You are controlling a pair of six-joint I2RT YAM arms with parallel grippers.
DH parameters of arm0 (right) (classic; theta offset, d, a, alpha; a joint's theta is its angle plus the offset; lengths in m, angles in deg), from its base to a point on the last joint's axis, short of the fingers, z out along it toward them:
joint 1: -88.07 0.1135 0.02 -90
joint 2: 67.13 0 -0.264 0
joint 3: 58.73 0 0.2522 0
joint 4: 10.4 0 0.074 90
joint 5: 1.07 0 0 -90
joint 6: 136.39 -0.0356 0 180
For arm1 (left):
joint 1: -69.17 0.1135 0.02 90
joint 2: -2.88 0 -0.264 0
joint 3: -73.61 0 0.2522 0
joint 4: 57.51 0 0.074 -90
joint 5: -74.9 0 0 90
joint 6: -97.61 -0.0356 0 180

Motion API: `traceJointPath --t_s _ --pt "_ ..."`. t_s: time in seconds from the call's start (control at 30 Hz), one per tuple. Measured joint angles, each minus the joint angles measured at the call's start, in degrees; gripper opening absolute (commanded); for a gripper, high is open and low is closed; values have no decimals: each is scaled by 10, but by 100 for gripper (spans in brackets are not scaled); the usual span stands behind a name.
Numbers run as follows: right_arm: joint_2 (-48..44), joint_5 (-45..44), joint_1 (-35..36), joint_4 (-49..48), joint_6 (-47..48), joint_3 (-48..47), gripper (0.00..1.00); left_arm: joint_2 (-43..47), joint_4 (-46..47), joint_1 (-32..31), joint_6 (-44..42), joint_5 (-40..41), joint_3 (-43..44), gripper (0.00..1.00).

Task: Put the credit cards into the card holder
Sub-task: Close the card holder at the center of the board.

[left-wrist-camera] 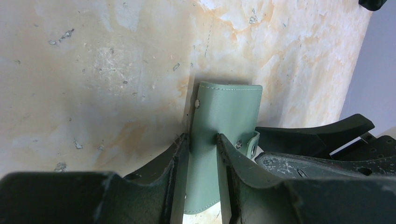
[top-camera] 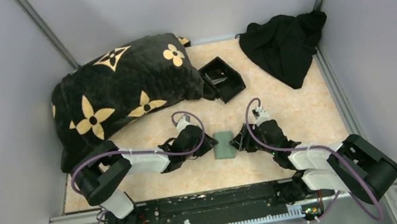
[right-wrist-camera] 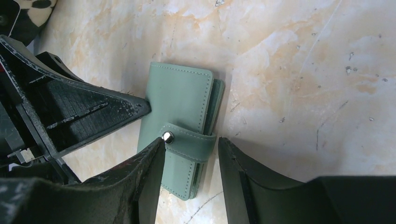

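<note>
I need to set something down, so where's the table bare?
Bare: between the black cloth and the right hand; the near strip before the card holder. Crowded: the far side by the pillow and black box, and around the left hand.

card holder (left-wrist-camera: 229,112) — edges behind jaws, box (top-camera: 222,78) contents indistinct

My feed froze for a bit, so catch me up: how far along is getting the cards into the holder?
Done: nothing confirmable. No cards show loose or in a gripper; any inside are hidden. In hand: the card holder lies on the table looking strapped shut, the left gripper at one side of it, the right gripper open astride its strap. Remaining: unsnap it if needed, load the cards.
</note>
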Motion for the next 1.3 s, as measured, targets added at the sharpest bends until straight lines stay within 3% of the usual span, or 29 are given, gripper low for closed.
traceJointPath --t_s 0.63,1.3 --pt "34 -4 2 -39 -15 0 41 -3 3 0 0 -10 0 33" --pt "30 -36 28 -41 4 0 46 -5 12 1 0 -14 -3 31"
